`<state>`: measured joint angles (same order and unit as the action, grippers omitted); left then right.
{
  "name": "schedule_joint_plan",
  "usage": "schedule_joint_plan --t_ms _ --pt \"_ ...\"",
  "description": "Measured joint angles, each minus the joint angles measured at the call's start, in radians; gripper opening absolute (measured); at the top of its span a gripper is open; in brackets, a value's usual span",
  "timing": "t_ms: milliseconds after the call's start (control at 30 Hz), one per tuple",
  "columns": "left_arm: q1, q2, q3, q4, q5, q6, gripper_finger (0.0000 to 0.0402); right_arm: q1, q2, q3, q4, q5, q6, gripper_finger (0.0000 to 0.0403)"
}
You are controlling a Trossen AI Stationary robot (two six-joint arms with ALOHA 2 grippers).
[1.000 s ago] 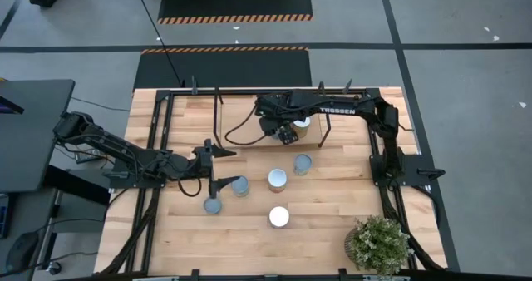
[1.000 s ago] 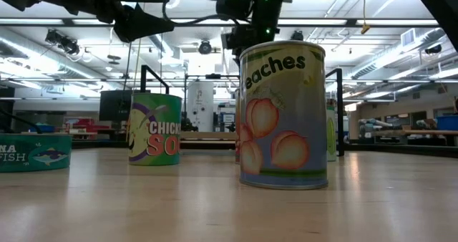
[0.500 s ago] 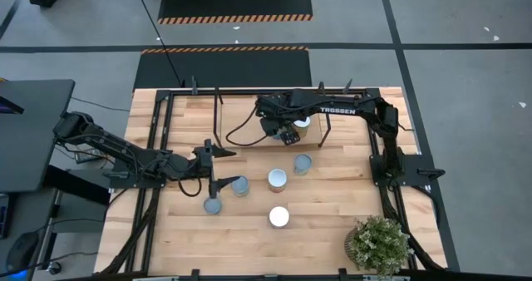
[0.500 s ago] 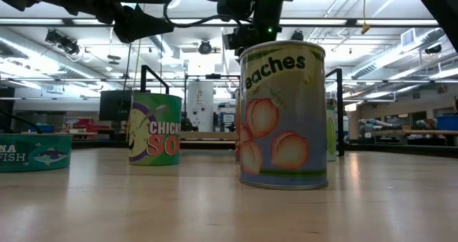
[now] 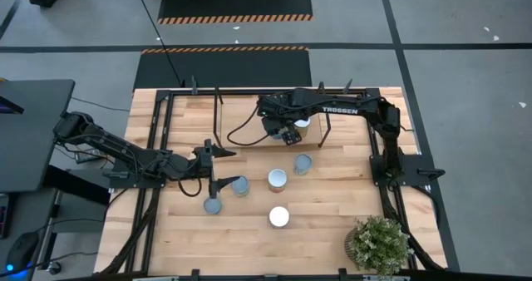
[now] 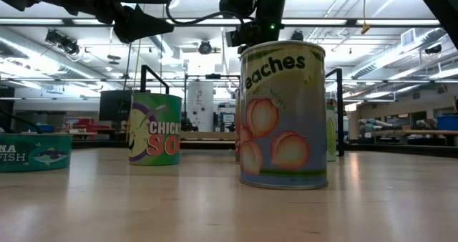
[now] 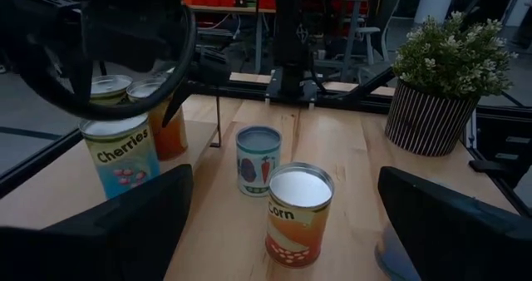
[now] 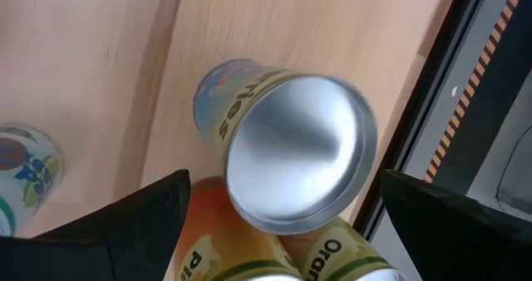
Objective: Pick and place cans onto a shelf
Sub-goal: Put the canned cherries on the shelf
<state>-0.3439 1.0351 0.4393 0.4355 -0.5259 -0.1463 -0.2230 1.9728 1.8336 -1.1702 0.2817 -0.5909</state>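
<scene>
Right gripper [image 5: 288,134] hovers above the shelf [image 5: 249,123] at 12 o'clock on the tabletop [image 5: 324,231], fingers [image 8: 125,223] spread apart around, not clamped on, a silver-topped can [image 8: 295,160] beside two orange cans [image 8: 216,239]. Left gripper [image 5: 212,166] waits at 9 o'clock, fingers [image 7: 125,223] apart. Five cans [image 5: 277,179] stand at the tabletop's centre, well apart from the shelf.

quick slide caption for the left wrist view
Left pincer open, facing a corn can, a carrot can and a cherries can, with a potted plant on the table beyond.
</scene>
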Motion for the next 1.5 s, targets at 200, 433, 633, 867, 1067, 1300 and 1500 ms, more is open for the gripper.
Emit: schedule_joint_plan --t_ms 200,433,633,867,1067,1300,1500 --pt "0.000 0.000 0.000 -0.001 0.000 0.000 0.0388 0.000 -0.006 0.000 -0.003 -0.005 0.007 0.0400" --pt "0.000 0.000 0.000 -0.001 0.000 0.000 0.0389 0.000 -0.018 -0.001 -0.015 -0.005 0.009 0.0400" --pt "0.000 0.000 0.000 0.001 0.000 0.000 0.0389 0.000 -0.033 -0.001 -0.013 -0.005 0.019 0.0400" --pt "0.000 0.000 0.000 0.000 0.000 0.000 0.0388 0.028 -0.034 -0.005 0.030 0.010 0.048 0.0400" --pt "-0.001 0.000 0.000 -0.002 0.000 -0.006 0.0389 0.005 -0.030 -0.065 0.117 0.078 0.001 0.0400" --pt "-0.001 0.000 0.000 -0.003 0.000 -0.004 0.0389 -0.040 -0.030 -0.063 0.103 0.147 -0.003 0.0400" --pt "0.001 0.000 0.000 0.000 0.000 0.000 0.0389 0.016 -0.037 -0.027 0.146 0.145 0.030 0.0400"
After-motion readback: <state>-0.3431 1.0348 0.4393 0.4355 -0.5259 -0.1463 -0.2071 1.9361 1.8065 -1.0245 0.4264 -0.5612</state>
